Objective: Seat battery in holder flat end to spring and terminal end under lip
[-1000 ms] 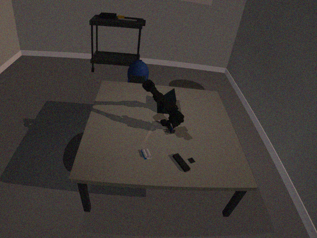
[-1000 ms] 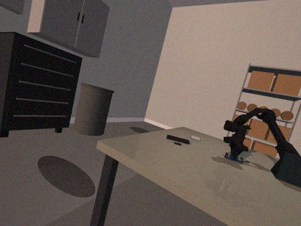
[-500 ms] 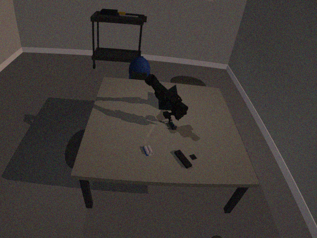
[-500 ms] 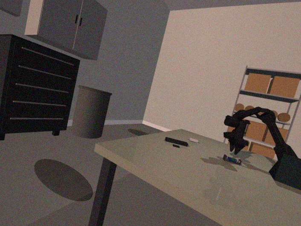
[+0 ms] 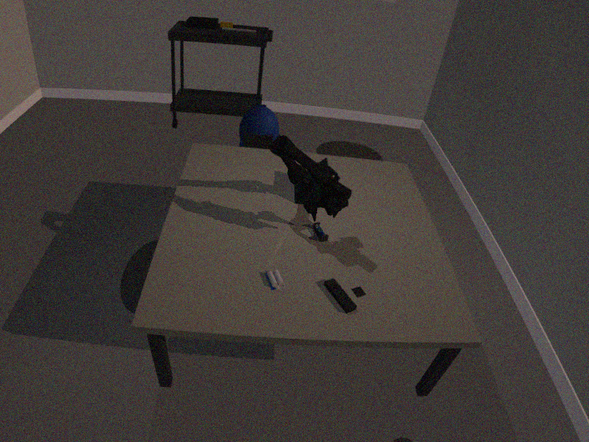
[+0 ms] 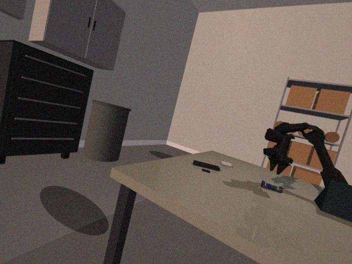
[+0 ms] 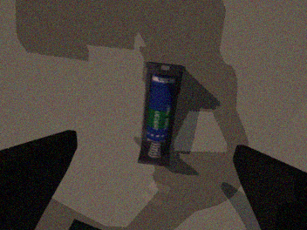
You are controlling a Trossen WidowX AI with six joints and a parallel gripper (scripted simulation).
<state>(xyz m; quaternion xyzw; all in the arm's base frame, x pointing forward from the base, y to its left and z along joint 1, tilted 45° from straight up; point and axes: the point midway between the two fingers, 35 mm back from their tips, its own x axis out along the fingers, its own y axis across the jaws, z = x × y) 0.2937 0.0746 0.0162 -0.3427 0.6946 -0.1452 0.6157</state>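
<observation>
The blue battery (image 5: 319,231) (image 6: 271,187) (image 7: 160,96) with a green band lies lengthwise in the dark holder (image 5: 323,238) (image 6: 279,190) (image 7: 176,70), which rests on the table. In the wrist view it looks in line with the holder. Its lower end meets the coil spring (image 7: 154,150); its pale-ringed upper end is near the opposite end wall. Whether the terminal is fully under the lip is too small to tell. My gripper (image 5: 324,218) (image 6: 274,171) (image 7: 157,145) is wide open and empty, above the holder, with its fingers clear of holder and battery.
On the table (image 5: 213,304) (image 6: 170,182), a black bar-shaped object (image 5: 339,295) (image 6: 206,165) lies beyond the holder, beside a small dark square (image 5: 358,291) (image 6: 205,170). A pair of small white and blue cylinders (image 5: 274,278) (image 6: 226,164) lies on its other side.
</observation>
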